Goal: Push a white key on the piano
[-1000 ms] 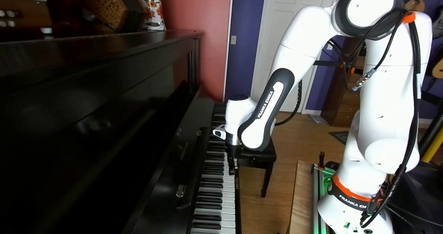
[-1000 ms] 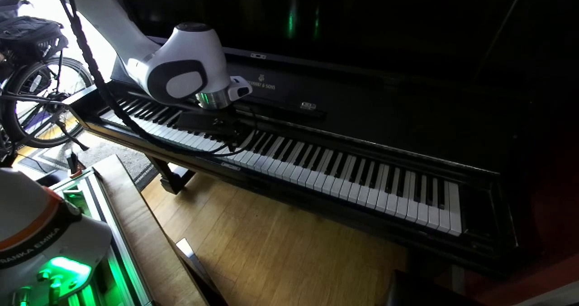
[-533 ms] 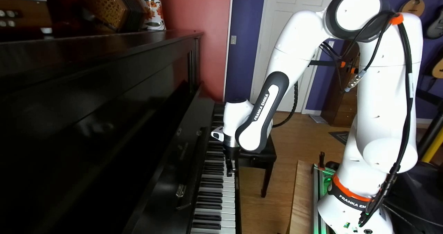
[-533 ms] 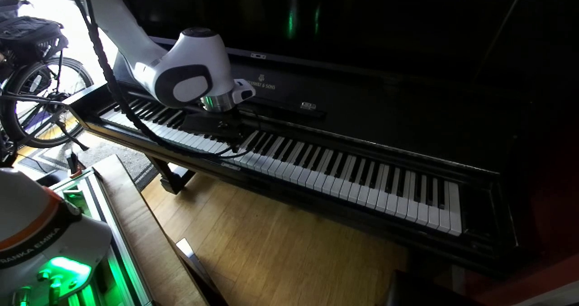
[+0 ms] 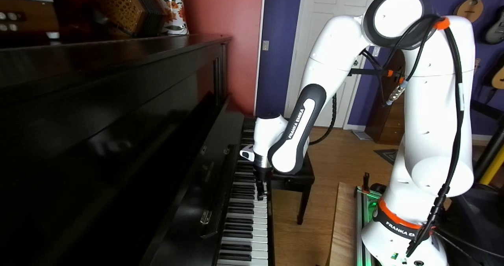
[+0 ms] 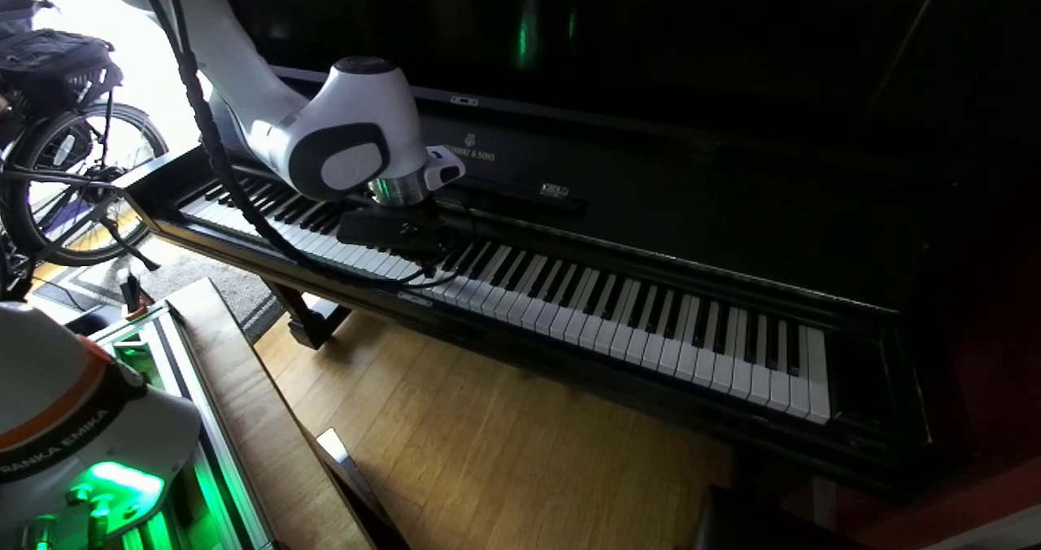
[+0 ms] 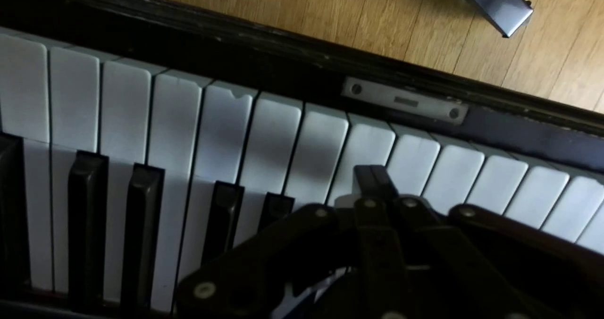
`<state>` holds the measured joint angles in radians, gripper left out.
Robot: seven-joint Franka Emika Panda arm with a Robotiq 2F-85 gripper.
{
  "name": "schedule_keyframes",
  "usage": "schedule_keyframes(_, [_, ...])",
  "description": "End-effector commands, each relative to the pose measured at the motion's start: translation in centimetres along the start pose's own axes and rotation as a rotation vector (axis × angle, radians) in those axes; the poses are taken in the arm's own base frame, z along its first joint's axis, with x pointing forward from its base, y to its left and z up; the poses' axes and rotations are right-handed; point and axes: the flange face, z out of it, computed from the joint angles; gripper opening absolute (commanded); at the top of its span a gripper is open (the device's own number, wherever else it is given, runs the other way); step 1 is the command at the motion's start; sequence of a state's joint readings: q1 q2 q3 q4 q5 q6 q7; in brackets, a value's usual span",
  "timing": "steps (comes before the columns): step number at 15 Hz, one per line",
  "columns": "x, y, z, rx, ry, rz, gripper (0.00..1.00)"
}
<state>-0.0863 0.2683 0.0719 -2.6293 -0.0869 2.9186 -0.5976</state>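
Your Robotiq gripper (image 7: 371, 170), fully narrowed and empty, points down over a white key (image 7: 366, 143) running front-to-back on the upright piano (image 5: 130, 96), contact unclear.

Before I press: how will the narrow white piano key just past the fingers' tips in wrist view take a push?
The narrow white piano key probably sinks but keeps its shape: its top looks flat, clean-edged. Visibly separate from adjacent white keys, it should dip alone. Its smooth top might let the slim black fingers slip.
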Motion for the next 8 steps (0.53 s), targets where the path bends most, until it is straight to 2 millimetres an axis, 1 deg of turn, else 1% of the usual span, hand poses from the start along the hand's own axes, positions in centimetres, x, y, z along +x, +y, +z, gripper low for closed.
schedule_keyframes(1, [-0.1,0.38,0.8,-0.004,0.002,-0.009,0.0])
schedule_keyframes(8, [-0.2,0.46,1.39,0.0,-0.006,-0.014,0.0])
